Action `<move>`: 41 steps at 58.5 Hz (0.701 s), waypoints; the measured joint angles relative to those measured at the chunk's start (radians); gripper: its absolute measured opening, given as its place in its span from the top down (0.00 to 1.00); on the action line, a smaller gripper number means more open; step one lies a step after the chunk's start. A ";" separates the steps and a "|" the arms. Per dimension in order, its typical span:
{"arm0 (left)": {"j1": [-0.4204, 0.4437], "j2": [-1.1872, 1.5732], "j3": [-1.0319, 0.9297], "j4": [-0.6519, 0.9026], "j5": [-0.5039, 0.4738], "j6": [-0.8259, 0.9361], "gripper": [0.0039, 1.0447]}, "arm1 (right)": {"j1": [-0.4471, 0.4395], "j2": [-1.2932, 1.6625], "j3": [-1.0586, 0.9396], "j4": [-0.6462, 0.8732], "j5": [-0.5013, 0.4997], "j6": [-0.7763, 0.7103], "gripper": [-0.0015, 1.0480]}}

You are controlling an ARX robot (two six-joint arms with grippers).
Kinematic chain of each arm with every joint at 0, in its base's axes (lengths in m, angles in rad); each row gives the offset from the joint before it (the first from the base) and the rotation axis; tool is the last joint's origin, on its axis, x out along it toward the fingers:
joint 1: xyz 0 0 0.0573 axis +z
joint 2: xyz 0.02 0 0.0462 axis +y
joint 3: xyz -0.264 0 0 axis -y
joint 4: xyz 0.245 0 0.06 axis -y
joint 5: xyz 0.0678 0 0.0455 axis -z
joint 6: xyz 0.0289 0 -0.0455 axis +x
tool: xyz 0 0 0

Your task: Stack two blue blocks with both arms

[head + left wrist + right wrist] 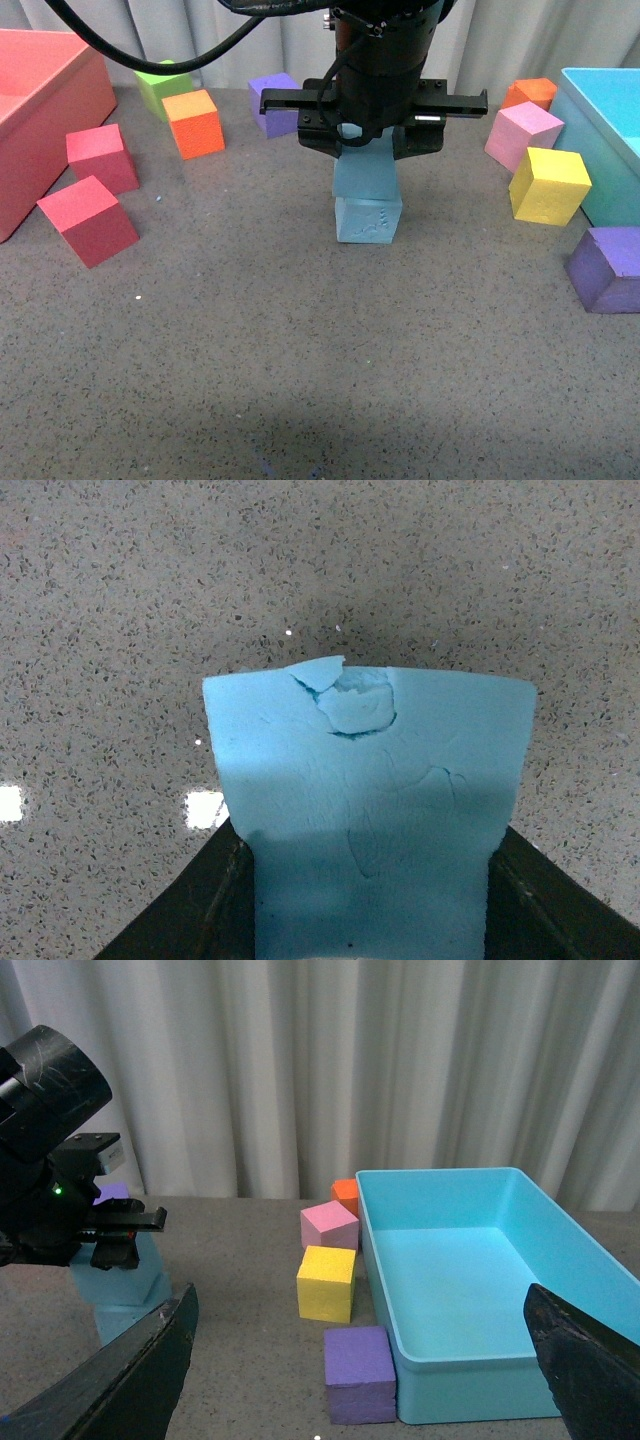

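One blue block [365, 178] sat on the embossed blue block [368, 220], clamped in the left gripper [366, 150]; release was pending. Right gripper [360, 1365] gaped wide, empty.

A grey speckled stone-look tabletop [300, 380] carries everything here, with a sky-blue foam cube bearing an embossed front face [368, 218] sitting on it near the middle. Taking the robot's facing, far left of that cube stands a coral-red plastic bin [50, 150], and two red foam cubes [102, 158] [88, 220] lie just beside the bin. Behind and left of the blue cube sit an orange foam cube [196, 123], a green one [162, 85] and a purple one [275, 103]. Right of it stands a turquoise plastic bin [605, 170], with orange [530, 94], pink [524, 135], yellow [549, 185] and purple [607, 268] foam cubes lined along the bin's near wall.
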 joint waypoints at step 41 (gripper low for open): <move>-0.008 0.019 0.028 -0.018 0.005 0.018 0.06 | 0.000 0.000 0.000 0.000 0.000 0.000 0.09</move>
